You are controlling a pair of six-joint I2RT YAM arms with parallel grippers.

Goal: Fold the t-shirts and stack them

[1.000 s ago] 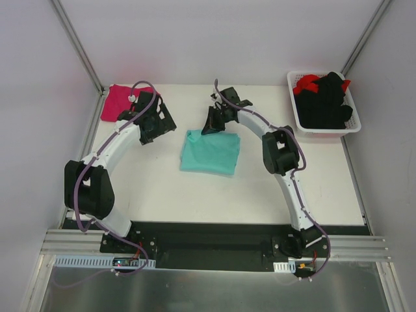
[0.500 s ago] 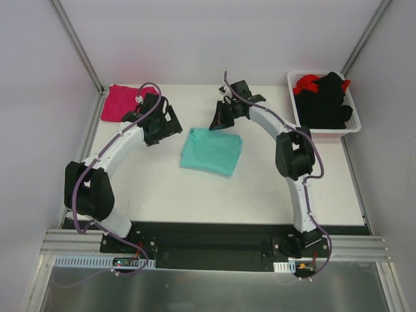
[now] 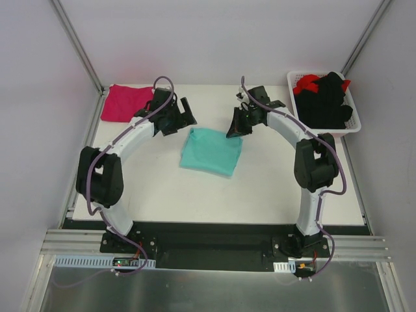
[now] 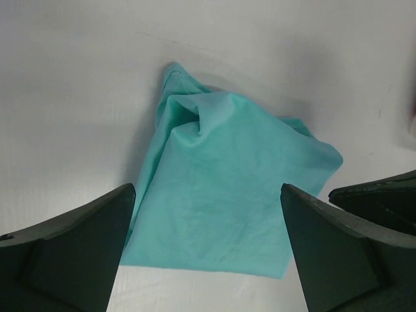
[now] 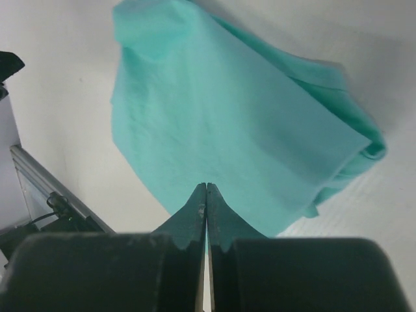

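Note:
The teal t-shirt (image 3: 211,151) lies folded in a rough square in the middle of the table, one corner bunched up (image 4: 185,107). The pink t-shirt (image 3: 127,102) lies folded at the back left corner. My left gripper (image 3: 184,116) hovers just beyond the teal shirt's back left corner, open, and its wide-apart fingers frame the cloth (image 4: 207,190) with nothing between them. My right gripper (image 3: 234,131) sits at the shirt's back right corner. Its fingers are pressed together above the teal cloth (image 5: 206,186) and hold nothing.
A white basket (image 3: 323,132) at the back right corner holds black (image 3: 328,101) and red (image 3: 307,82) garments. Grey walls and metal frame posts close in the table on the left, back and right.
The left arm swung right, from beside the pink shirt to the teal shirt's back left corner. The right gripper slid right along the teal shirt's back edge. The shirt now lies slightly more askew.

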